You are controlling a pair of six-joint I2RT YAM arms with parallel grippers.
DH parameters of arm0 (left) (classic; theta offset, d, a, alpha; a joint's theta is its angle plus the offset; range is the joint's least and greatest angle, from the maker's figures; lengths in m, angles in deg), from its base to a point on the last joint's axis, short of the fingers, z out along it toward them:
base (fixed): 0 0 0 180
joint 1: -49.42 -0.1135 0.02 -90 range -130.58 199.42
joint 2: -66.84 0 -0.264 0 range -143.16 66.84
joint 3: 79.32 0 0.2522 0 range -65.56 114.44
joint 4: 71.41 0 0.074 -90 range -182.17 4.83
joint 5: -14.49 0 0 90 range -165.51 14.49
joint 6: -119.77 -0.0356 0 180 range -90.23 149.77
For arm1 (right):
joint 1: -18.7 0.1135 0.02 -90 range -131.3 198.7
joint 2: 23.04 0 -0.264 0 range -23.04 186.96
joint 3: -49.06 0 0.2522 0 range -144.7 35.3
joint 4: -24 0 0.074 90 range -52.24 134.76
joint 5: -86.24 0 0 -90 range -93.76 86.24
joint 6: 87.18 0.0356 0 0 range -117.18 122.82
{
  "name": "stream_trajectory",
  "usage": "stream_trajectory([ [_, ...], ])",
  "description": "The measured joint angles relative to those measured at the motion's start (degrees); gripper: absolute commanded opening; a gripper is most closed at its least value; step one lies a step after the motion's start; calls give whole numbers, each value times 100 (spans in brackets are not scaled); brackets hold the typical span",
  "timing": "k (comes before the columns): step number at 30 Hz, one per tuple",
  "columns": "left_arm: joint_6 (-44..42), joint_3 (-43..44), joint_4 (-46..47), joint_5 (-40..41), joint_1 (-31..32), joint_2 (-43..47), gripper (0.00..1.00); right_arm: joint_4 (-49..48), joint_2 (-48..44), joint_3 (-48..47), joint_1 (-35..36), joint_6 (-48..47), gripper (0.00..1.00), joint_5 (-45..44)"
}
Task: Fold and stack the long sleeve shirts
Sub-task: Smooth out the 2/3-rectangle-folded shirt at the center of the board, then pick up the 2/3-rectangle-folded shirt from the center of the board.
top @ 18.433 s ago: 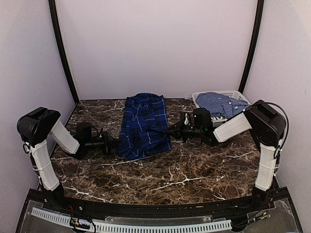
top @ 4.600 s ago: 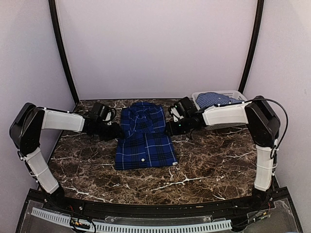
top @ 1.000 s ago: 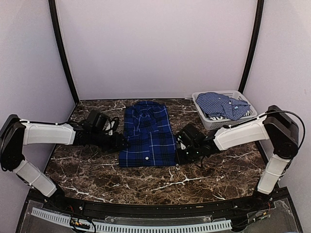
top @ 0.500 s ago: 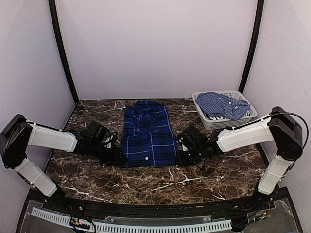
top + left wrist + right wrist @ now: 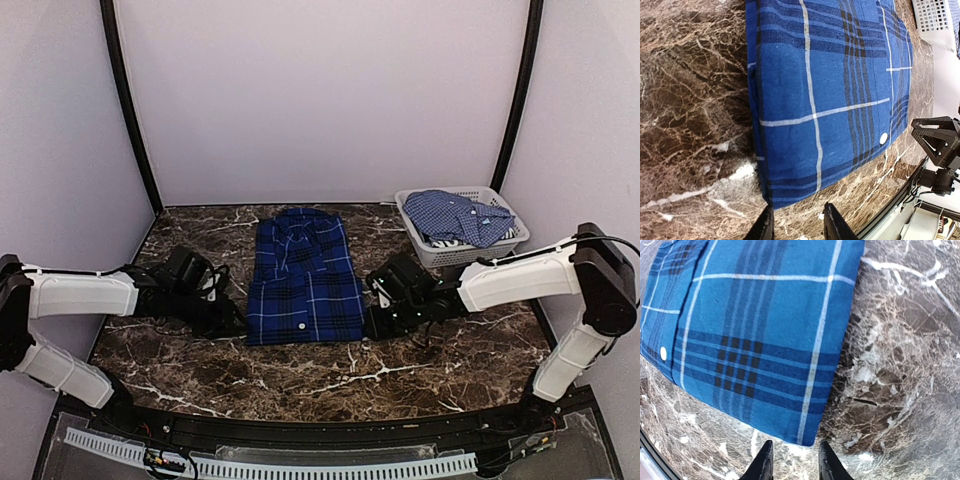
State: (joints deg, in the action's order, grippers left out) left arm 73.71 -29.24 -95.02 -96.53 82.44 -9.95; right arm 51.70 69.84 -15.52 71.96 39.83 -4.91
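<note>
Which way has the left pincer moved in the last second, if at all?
Yes. The left pincer has slid toward the marble table's near edge, from midway along the navy plaid shirt's left side to its near-left corner.

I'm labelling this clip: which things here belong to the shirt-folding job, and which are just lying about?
Job: dark plaid shirt, folded on the table; lighter checked shirt, heaped in the basket.
Lying about: that basket; the marble table.

Navy plaid shirt is lying folded flat, collar toward twelve o'clock; lighter checked shirt is sitting crumpled at two.
</note>
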Motion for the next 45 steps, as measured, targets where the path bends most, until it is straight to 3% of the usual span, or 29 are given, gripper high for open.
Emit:
stream_trajectory([
  [11, 15, -732, 289, -74, 11, 203, 30, -560, 0, 623, -63, 214, 26, 428],
  [28, 260, -1248, 1296, -127, 46, 382, 30, -2354, -553, 1954, -498, 1001, 30, 1058],
  [45, 352, -1408, 1707, -146, 63, 275, 30, -3674, 4, 2061, -601, 1458, 27, 1392],
])
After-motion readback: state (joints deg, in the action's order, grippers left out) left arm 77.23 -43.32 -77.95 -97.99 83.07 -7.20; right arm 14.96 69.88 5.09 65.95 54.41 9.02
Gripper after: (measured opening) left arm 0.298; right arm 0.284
